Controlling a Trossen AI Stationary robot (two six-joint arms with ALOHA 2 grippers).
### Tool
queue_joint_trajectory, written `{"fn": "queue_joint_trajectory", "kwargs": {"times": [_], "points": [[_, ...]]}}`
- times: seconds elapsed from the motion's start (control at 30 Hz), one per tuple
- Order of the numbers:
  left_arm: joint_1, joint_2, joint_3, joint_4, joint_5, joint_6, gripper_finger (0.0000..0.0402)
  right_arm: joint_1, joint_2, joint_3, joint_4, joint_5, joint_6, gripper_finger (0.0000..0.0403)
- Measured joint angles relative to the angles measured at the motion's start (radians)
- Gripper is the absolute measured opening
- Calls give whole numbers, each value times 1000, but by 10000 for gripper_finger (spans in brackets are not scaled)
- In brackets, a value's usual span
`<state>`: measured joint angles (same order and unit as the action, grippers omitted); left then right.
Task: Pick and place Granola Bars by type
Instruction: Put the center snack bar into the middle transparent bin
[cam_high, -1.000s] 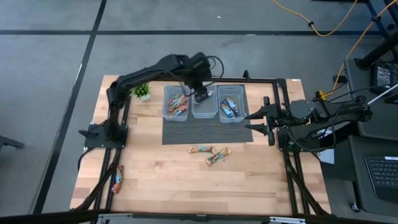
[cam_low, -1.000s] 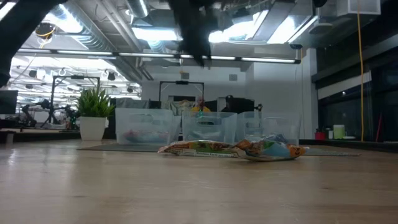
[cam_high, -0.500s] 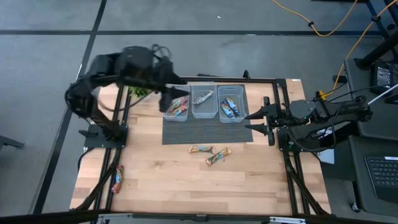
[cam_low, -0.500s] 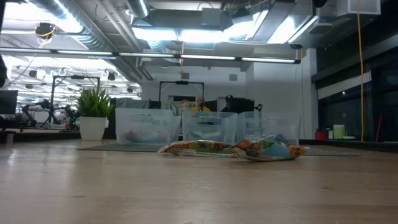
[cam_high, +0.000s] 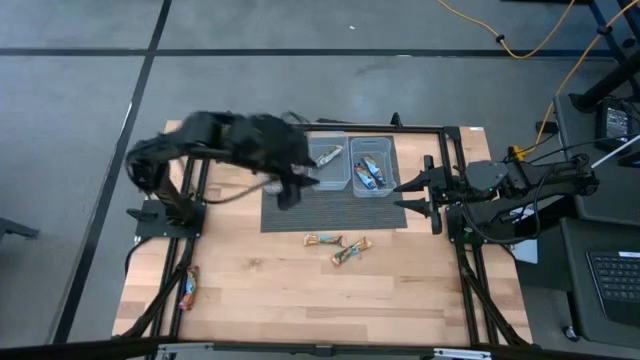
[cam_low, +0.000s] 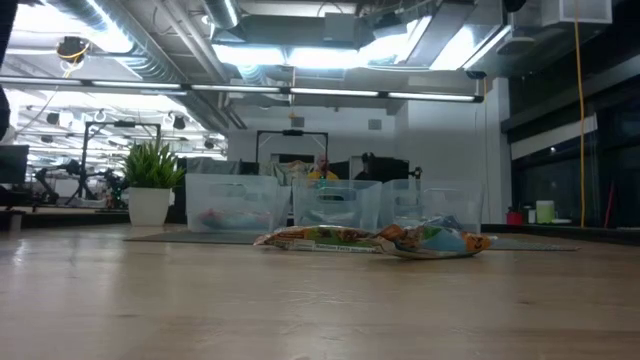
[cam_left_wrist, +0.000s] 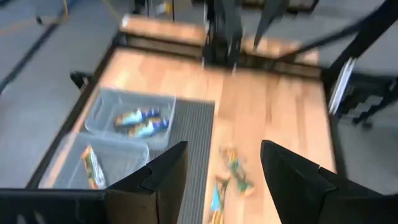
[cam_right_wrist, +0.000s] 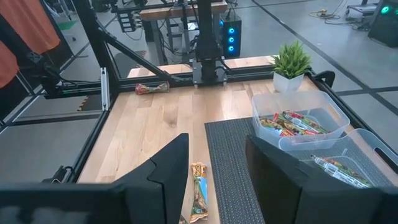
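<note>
Left gripper (cam_left_wrist: 222, 165) over mat (cam_high: 330, 210) front of 3 bins (cam_high: 329, 180), fingers apart, empty. 3 Granola Bars (cam_high: 337, 245) lie unsorted on table (cam_high: 250, 290), likely next pick. Right gripper (cam_right_wrist: 214, 158) parked at table's edge, fingers apart.

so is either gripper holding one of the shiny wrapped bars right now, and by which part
Nothing is held. The left gripper is open and empty above the dark ribbed mat; the right gripper waits open and empty at the table's right edge.

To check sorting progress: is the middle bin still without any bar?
No, the high view shows one tan-gold bar lying inside the middle bin.
</note>
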<state>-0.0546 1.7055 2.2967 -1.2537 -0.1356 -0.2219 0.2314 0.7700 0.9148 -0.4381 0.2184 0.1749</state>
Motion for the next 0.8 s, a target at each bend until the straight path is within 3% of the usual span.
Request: {"fn": "queue_joint_trajectory", "kwargs": {"times": [0.27, 0.43, 0.53, 0.63, 0.8], "points": [[-28, 226, 0, -219, -2, 49, 194, 0, 0, 0, 0, 0, 2, 162], [-49, 351, -1, -222, 24, 121, 194, 0, 0, 0, 0, 0, 1, 162], [-39, 375, -1, -173, 102, 141, 194, 0, 0, 0, 0, -1, 0, 162], [-18, 374, -3, -150, 98, 167, 194, 0, 0, 0, 0, -16, 0, 162], [3, 374, -148, -132, 87, 168, 194, 0, 0, 0, -1, -56, 0, 162]]}}
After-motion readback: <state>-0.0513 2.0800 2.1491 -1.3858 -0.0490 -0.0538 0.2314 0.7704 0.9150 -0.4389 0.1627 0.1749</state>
